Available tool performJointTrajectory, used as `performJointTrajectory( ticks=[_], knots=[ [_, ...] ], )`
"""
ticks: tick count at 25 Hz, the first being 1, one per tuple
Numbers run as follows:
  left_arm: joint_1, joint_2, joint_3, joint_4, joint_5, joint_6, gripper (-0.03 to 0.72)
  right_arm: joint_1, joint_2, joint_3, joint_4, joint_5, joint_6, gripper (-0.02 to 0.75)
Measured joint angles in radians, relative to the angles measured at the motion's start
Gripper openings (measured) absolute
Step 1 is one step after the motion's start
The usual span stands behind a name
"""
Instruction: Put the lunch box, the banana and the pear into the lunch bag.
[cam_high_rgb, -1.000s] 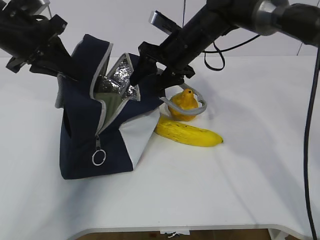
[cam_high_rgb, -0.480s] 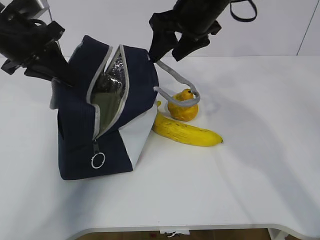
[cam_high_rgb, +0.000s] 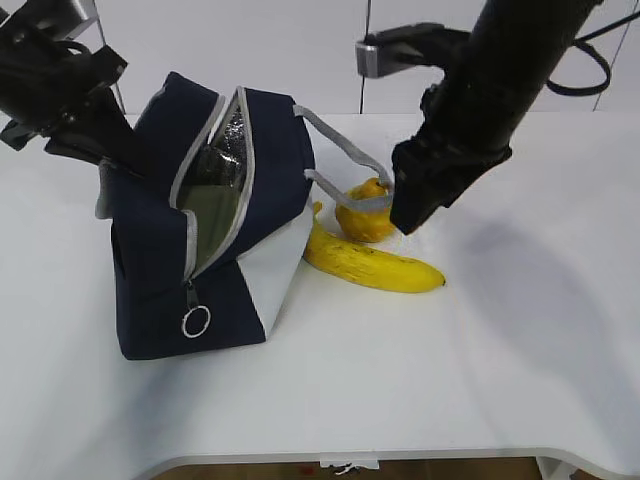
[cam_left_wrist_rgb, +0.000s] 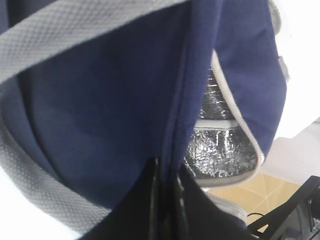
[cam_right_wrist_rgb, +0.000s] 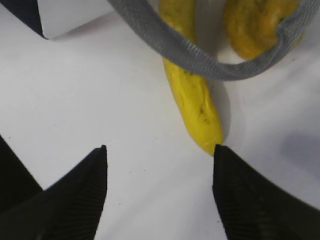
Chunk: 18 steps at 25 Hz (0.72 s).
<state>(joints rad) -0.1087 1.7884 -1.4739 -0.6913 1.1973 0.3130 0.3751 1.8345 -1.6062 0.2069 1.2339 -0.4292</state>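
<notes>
One camera stands in front of the table and looks down at a slant, seeing everything. The left wrist camera is pressed right up against the lunch bag, peeking into its shiny inside. The right wrist camera looks straight down from close above the banana. Both also show in the front view: lunch bag, banana.

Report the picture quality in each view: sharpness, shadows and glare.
Exterior view: even, bright light, sharp on the lunch bag and banana; a soft arm shadow falls on the table. Left wrist view: very close to the navy fabric, so the dark left gripper is blurred; the foil lining glints. Right wrist view: the banana is sharp, the right gripper fingertips slightly soft.
</notes>
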Motion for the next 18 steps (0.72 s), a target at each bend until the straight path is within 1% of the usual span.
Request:
performJointTrajectory(
  ticks=[3, 8, 18],
  knots=[
    [0.0, 0.0, 0.0, 0.001, 0.002, 0.0, 0.0, 0.0, 0.0, 0.031, -0.002, -0.013, -0.079, 0.51],
    [0.0, 0.0, 0.0, 0.002, 0.002, 0.0, 0.0, 0.0, 0.007, 0.039, -0.002, -0.117, -0.179, 0.509],
    [0.0, 0.0, 0.0, 0.005, 0.004, 0.0, 0.0, 0.0, 0.131, 0.039, -0.004, -0.173, -0.198, 0.509]
  ],
)
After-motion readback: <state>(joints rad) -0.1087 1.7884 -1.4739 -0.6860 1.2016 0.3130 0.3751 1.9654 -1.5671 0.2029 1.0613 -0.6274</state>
